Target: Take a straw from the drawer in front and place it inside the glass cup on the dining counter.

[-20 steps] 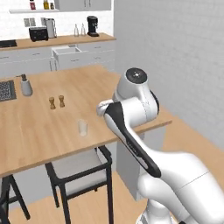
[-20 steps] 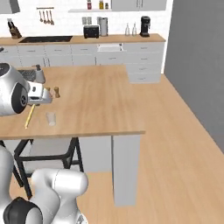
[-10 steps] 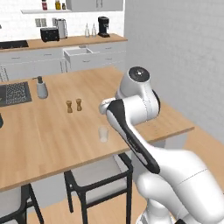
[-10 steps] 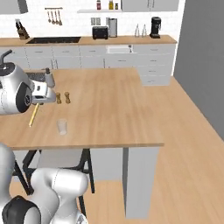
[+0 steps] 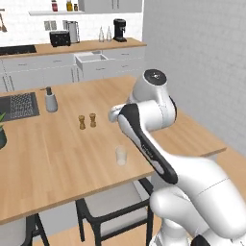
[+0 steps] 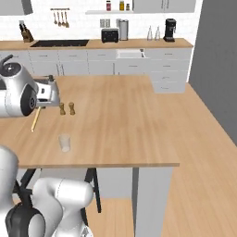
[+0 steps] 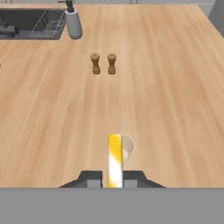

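Hand view: straw (image 7: 114,159) clamped in the gripper (image 7: 113,178), held above the desk (image 7: 175,87) with its free end beside the glass cup (image 7: 126,146).
Gripper jaws are closed on the straw's near end. Judged handling: the straw is light, thin and stiff but smooth, so it may pivot or slip if clamped loosely; grip near one end, leaving length for insertion. The glass cup is light and easily tipped; it stands near the desk edge, well short of the two brown shakers (image 7: 103,63).

2 base views flanking dining counter (image 5: 57,158); hand view close above.
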Robot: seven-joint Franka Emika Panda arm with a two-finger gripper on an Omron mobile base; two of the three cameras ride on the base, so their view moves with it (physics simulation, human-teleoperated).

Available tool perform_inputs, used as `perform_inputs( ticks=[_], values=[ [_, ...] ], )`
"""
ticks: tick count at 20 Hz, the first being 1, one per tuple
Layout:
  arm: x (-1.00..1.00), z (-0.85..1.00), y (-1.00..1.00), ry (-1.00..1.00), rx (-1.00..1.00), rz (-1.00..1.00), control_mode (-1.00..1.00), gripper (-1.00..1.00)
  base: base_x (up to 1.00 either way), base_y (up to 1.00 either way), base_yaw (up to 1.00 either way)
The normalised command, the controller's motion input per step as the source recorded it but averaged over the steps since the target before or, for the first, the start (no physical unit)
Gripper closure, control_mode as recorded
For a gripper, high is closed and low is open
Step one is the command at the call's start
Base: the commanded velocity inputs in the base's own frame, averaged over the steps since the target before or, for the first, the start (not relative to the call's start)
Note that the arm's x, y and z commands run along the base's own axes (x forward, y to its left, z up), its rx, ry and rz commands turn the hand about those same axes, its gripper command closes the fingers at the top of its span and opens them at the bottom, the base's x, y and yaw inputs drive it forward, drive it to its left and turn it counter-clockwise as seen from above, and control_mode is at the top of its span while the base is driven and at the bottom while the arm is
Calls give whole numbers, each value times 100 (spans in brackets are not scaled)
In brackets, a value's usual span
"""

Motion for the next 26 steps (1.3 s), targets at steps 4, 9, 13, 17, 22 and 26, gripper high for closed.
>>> perform_inputs(
  ticks=[4, 9, 13, 17, 22, 26],
  values=[
    [0, 24, -17, -5, 28, 24, -100, 100, 0, 0, 0],
    [-1, 2, -28, -14, 37, 37, -100, 100, 0, 0, 0],
    [3, -4, -8, -11, 40, 37, -100, 100, 0, 0, 0],
    [25, -9, 2, -2, 41, 27, -100, 100, 0, 0, 0],
    [37, -9, 30, 0, 34, 19, -100, 100, 0, 0, 0],
    [8, -16, 30, -1, 23, 16, -100, 100, 0, 0, 0]
  ],
)
